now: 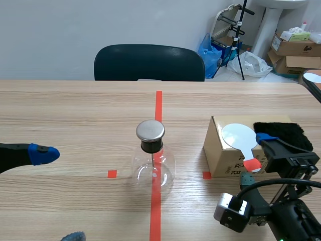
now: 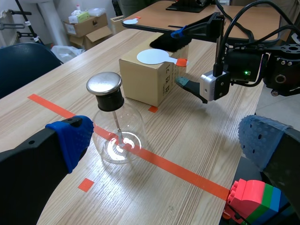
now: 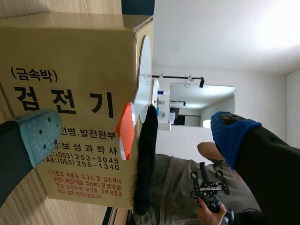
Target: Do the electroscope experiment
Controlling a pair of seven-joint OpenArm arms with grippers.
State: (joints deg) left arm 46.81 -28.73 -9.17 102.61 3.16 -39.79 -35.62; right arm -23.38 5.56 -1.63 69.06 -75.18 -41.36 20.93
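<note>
**Right of the flask (image 1: pixel 164 173), the right gripper (image 1: pixel 256 158) straddles a paddle handle**

Midway along the table (image 1: pixel 75 110), the flask stands upright on the red tape line (image 1: pixel 156 213). A metal cap (image 1: pixel 150 130) tops its black stopper (image 1: pixel 151 146), and a thin rod (image 2: pixel 117 125) hangs down inside the glass.

Just right of the flask, not touching it, sits a cardboard box (image 1: pixel 220 158). A white paddle (image 1: pixel 236 135) lies flat on the box top, and its orange handle (image 1: pixel 253 164) juts past the edge on the robot's side. Black fur (image 1: pixel 281 133) lies on the box top too, farther from the flask than the paddle.

The right gripper is spread wide around that handle, with its blue pad (image 1: pixel 266 137) above and its green pad (image 1: pixel 246 178) below. In the right wrist view the handle stands in the gap, clear of both pads, so nothing is pinched.

Well to the flask's left, the left gripper (image 2: pixel 166 140) hangs above the table, also spread and holding nothing. In its wrist view the flask sits ahead of it, closer to its left finger than to its right. Coloured bricks (image 2: pixel 253 201) lie under its right finger, on the robot's side of the flask.

Beyond the flask, past the table's far edge, stands a dark chair (image 1: pixel 149 63).
</note>
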